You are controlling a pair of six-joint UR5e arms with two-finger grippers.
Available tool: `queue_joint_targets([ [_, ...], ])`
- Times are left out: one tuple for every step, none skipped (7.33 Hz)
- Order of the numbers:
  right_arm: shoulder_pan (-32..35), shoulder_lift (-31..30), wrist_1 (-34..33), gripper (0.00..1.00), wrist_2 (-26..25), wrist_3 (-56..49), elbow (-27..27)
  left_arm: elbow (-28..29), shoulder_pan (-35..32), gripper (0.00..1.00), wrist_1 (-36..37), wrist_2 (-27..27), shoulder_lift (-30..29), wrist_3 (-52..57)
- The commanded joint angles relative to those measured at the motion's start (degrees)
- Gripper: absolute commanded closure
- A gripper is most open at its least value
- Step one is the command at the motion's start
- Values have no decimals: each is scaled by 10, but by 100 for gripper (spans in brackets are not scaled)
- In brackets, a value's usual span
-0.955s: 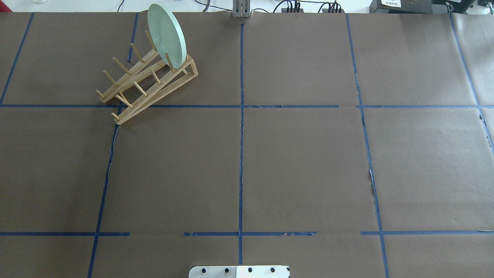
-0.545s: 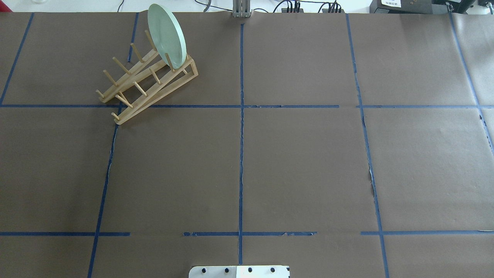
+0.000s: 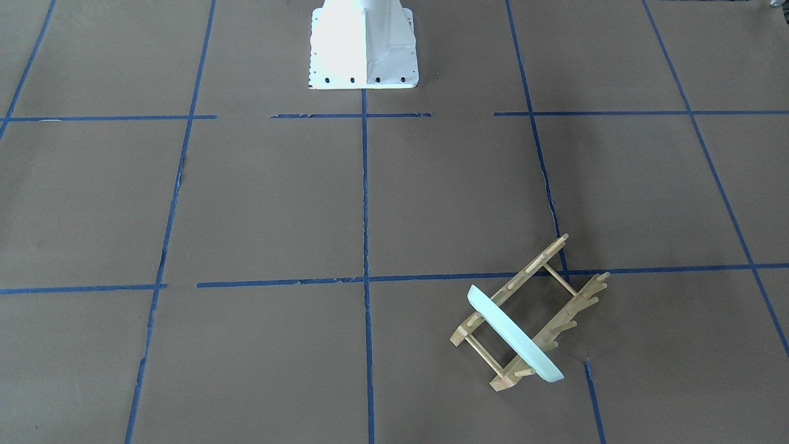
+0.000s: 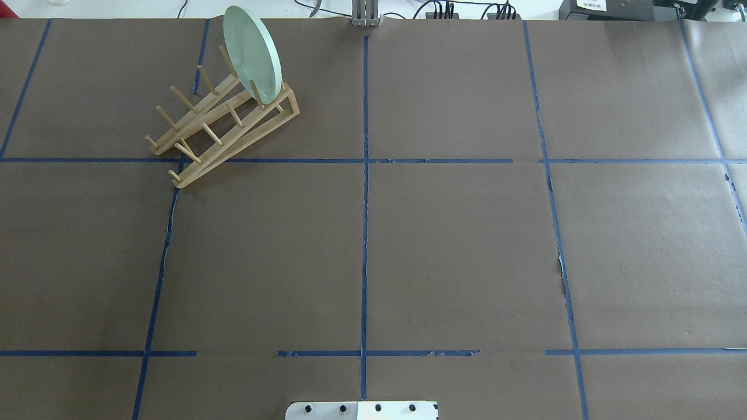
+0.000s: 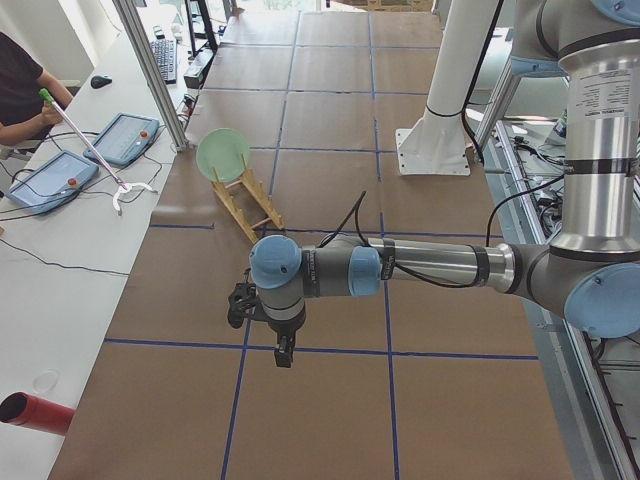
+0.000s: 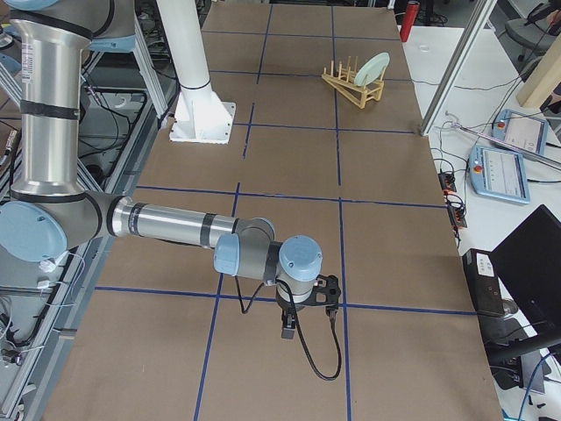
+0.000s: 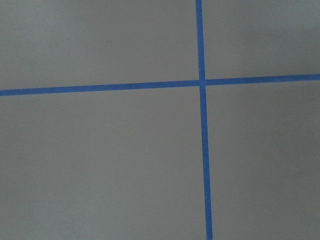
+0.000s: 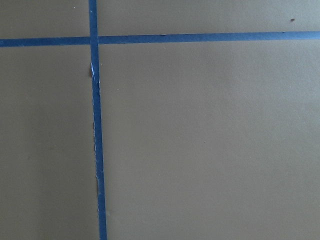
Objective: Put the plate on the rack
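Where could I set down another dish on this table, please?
Bare paper runs everywhere right of the centre tape line, and between the rack and the robot base. Only the far-left corner is crowded, where the plate stands in the rack.

Left arm (image 5: 430, 266), right arm (image 6: 166, 224) outstretched; left gripper (image 5: 285, 352), right gripper (image 6: 287, 330) downward.

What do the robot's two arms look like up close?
The left arm and right arm are silver-grey metal tubes with pale blue round joint caps. The left gripper and right gripper are small and black, each trailing a thin black cable.
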Motion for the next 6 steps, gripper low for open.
queue_joint_targets([
  [0,0,0,0,0,0,0,-5,0,0,0,-19,19,5],
  [0,0,0,0,0,0,0,-1,2,0,-2,-37,17,5],
  [0,0,0,0,0,0,0,0,2,0,-16,-39,15,1],
  [0,0,0,0,0,0,0,2,2,0,-14,-38,13,1],
  [0,0,0,0,0,0,0,4,2,0,-10,-35,12,1],
  [0,0,0,0,0,0,0,8,2,0,-1,-30,11,1],
])
